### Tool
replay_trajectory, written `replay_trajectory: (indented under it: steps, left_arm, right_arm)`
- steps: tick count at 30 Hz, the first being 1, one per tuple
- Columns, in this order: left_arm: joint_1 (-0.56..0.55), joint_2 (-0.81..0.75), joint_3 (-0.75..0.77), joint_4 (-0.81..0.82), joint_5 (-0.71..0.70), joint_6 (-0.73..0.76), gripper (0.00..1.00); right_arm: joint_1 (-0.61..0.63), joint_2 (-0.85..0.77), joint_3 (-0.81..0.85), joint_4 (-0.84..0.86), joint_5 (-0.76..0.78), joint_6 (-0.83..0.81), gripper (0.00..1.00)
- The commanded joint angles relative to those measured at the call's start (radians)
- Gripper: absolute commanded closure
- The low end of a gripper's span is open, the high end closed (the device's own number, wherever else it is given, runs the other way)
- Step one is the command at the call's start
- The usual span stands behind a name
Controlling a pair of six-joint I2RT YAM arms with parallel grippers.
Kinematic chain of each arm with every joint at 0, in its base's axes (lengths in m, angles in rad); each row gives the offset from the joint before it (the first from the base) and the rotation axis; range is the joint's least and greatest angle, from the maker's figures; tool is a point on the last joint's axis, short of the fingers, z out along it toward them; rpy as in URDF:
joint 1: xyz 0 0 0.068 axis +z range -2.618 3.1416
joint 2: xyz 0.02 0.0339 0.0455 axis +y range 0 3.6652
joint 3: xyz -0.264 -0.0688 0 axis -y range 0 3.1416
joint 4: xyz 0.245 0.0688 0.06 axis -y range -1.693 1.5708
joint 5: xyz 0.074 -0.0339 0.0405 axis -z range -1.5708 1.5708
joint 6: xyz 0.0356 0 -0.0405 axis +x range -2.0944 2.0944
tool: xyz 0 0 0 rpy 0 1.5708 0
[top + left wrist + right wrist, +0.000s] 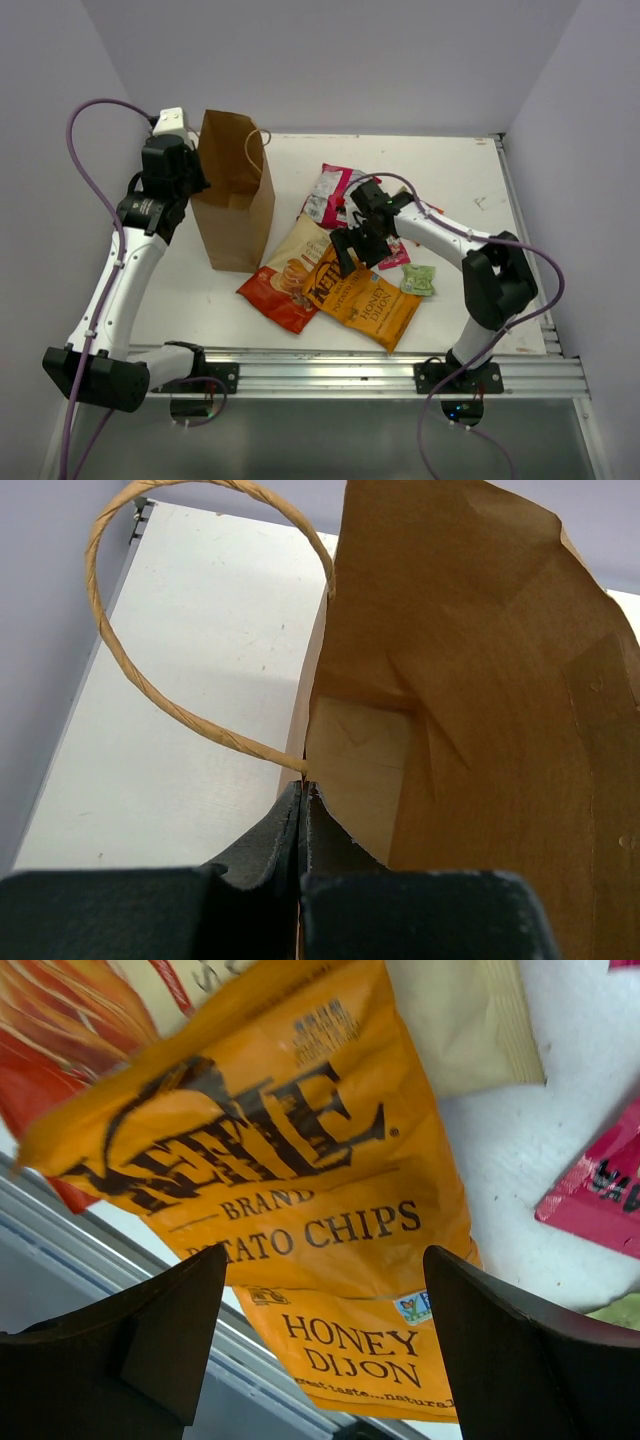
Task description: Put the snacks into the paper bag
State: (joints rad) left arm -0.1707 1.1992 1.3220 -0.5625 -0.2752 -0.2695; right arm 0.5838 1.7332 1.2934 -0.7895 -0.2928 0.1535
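The left fingers (268,842) are pressed together on the near rim of the paper bag (236,196), right where its twisted handle (170,708) roots. This seems to hold the bag upright and its mouth open at the back left of the desk (455,180). The wrist view looks down into a bare brown interior, with no packet visible inside.

The right fingers (150,1332) are spread wide and grip nothing. They are poised over the orange Kettle chip bag (285,1165), which lies flat near the front of the desk and overlaps the red-and-cream chip bag (285,280). A pink-and-white bag (328,190), a small pink packet (396,256) and a green packet (418,280) lie close around the right arm.

The step in hand looks like the first pick, with the Kettle bag as the target. The next move calls for lowering the fingers over an edge of the bag and closing on the crinkly film. The bag must then be lifted clear of the red one, carried left and tipped end-first into the mouth.
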Motion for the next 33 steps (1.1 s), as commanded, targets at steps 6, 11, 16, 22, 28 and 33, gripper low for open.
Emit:
replay_trajectory:
  steps: [6, 11, 16, 22, 28, 33]
  left_arm:
    - [0.005, -0.015, -0.001, 0.0, -0.002, 0.024, 1.0]
    - [0.005, -0.03, -0.004, -0.005, 0.007, 0.027, 1.0]
    - [0.005, -0.044, -0.004, -0.01, 0.001, 0.033, 1.0]
    - [0.005, -0.052, -0.018, -0.001, 0.014, 0.026, 1.0]
    - [0.005, -0.055, -0.021, 0.003, 0.014, 0.029, 1.0]
    - [0.005, -0.056, -0.024, 0.003, 0.014, 0.029, 1.0]
  right_arm:
    - [0.025, 0.057, -0.092, -0.045, 0.057, -0.022, 0.15]
    - [0.037, 0.092, -0.121, -0.028, 0.116, -0.032, 0.19]
    - [0.04, 0.06, -0.152, -0.022, 0.187, -0.025, 1.0]
    - [0.04, -0.041, -0.164, -0.013, 0.219, -0.009, 1.0]
    - [0.04, -0.093, -0.158, -0.013, 0.248, 0.001, 1.0]
    - [0.04, -0.167, -0.102, -0.043, 0.274, 0.021, 1.0]
